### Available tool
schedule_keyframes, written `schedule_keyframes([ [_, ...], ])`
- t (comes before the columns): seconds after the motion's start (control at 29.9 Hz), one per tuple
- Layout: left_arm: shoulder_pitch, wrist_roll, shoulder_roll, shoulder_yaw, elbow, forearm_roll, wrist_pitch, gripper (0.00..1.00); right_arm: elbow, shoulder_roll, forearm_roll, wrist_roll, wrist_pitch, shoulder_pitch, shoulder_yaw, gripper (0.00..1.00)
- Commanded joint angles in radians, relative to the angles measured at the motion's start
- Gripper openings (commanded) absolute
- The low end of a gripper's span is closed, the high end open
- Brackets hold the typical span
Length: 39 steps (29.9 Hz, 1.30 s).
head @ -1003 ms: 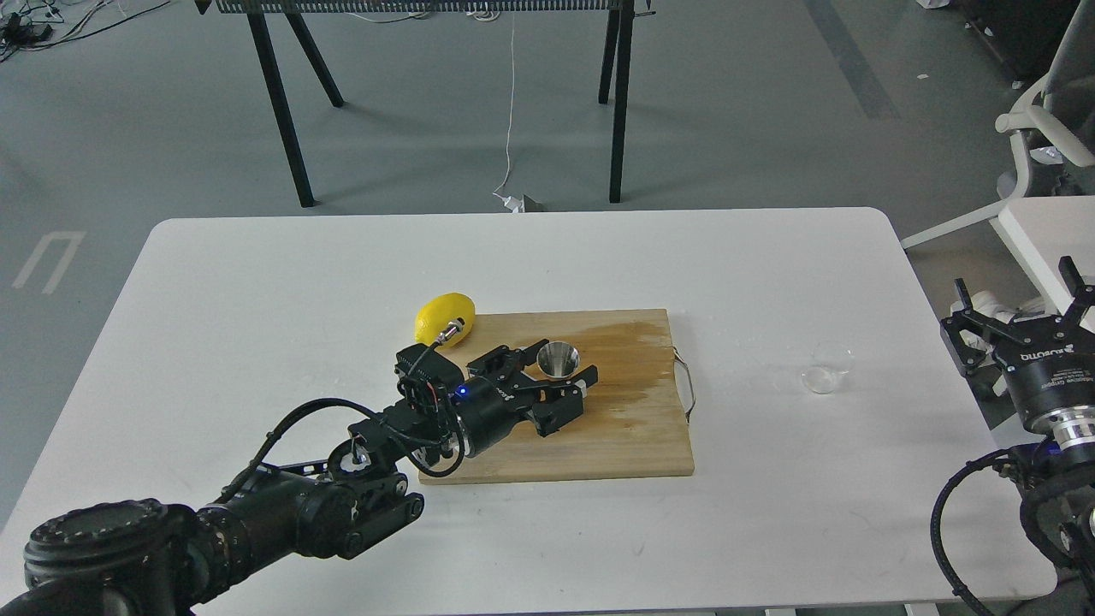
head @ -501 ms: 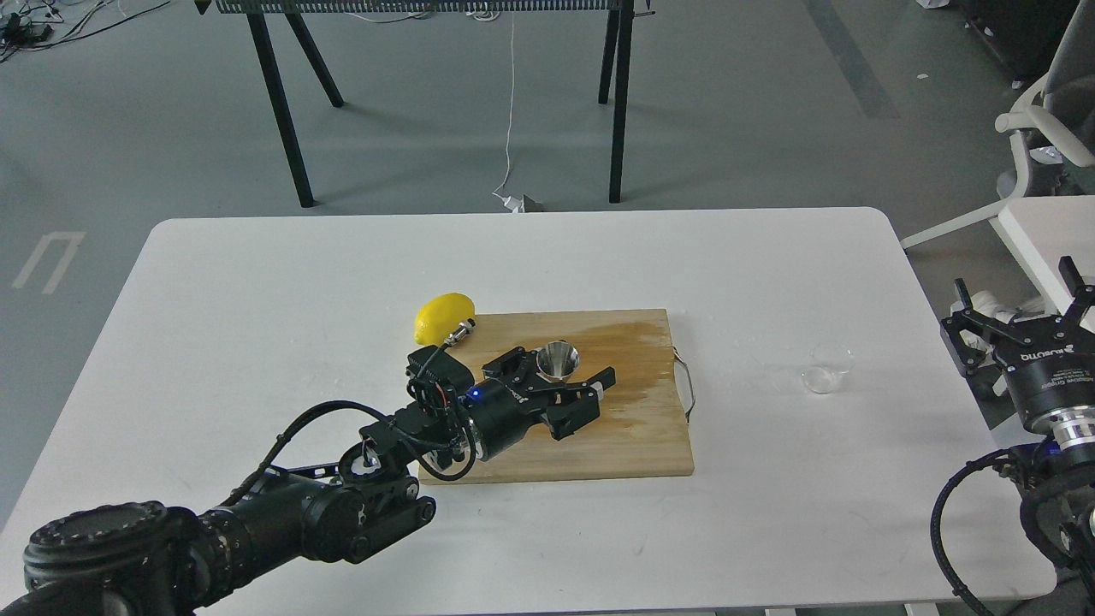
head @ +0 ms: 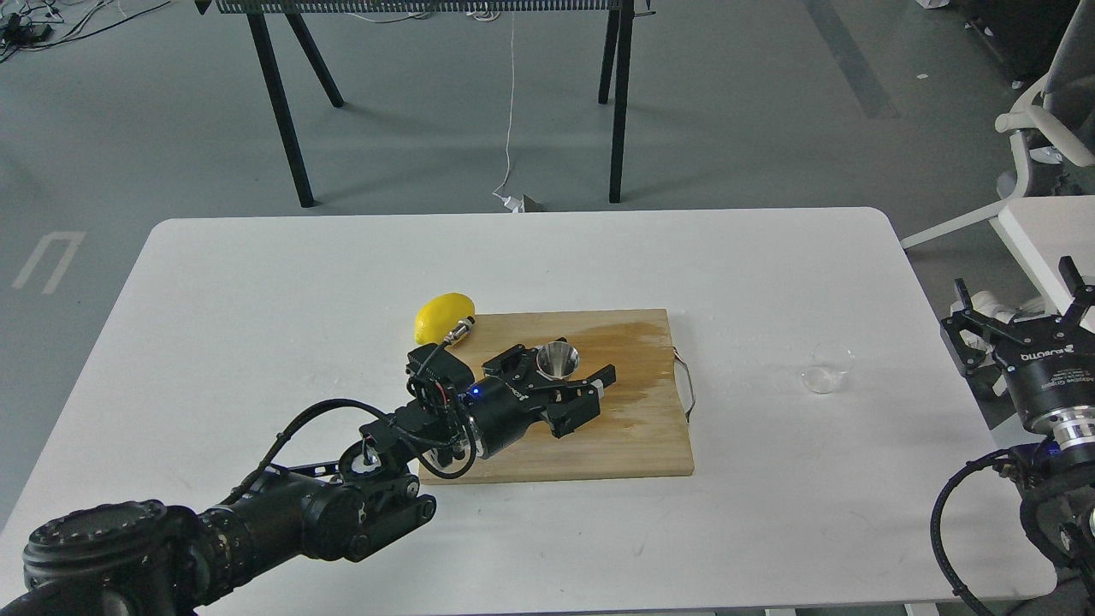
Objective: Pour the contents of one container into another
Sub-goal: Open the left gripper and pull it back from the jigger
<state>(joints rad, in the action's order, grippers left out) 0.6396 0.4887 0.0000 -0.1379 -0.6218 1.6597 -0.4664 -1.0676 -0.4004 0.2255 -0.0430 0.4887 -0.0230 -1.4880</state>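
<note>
On the board [head: 633, 436] we are holding our left gripper's [head: 566, 374] wide fingers open around the jigger's [head: 556, 360] waist, right gripper [head: 1018, 321] spread wide off the table's right edge

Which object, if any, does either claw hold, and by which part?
The left claw straddles the steel jigger on the cutting board, low near its waist; a firm grip cannot be told. The right claw holds nothing.

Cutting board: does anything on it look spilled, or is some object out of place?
The cutting board carries a darker, wet-looking patch across its far right part, as if liquid had spread there. The steel jigger stands upright between the left gripper's fingers. Whether it holds liquid cannot be seen.
</note>
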Motion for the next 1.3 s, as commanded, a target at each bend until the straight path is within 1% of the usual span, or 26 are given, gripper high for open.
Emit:
schedule_keyframes([
  [0.0, -0.003, 0.000, 0.000, 0.001, -0.006, 0.000, 0.000, 0.92, 0.000, 0.000, 0.000, 0.000, 0.000, 0.000, 0.000, 0.99],
  [0.13, -0.009, 0.000, 0.023, 0.000, -0.026, 0.000, 0.000, 0.92, 0.000, 0.000, 0.000, 0.000, 0.000, 0.000, 0.000, 0.99],
  [0.67, -0.029, 0.000, 0.048, 0.000, -0.024, 0.000, 0.000, 0.92, 0.000, -0.001, 0.000, 0.000, 0.000, 0.001, 0.000, 0.99],
  [0.77, -0.038, 0.000, 0.069, 0.000, -0.026, 0.000, 0.000, 0.92, 0.002, -0.001, 0.000, 0.000, 0.000, 0.001, 0.000, 0.99],
  [1.27, -0.067, 0.000, 0.078, 0.000, -0.027, 0.000, -0.003, 0.92, 0.012, -0.001, 0.000, 0.000, 0.000, 0.001, 0.000, 0.99],
])
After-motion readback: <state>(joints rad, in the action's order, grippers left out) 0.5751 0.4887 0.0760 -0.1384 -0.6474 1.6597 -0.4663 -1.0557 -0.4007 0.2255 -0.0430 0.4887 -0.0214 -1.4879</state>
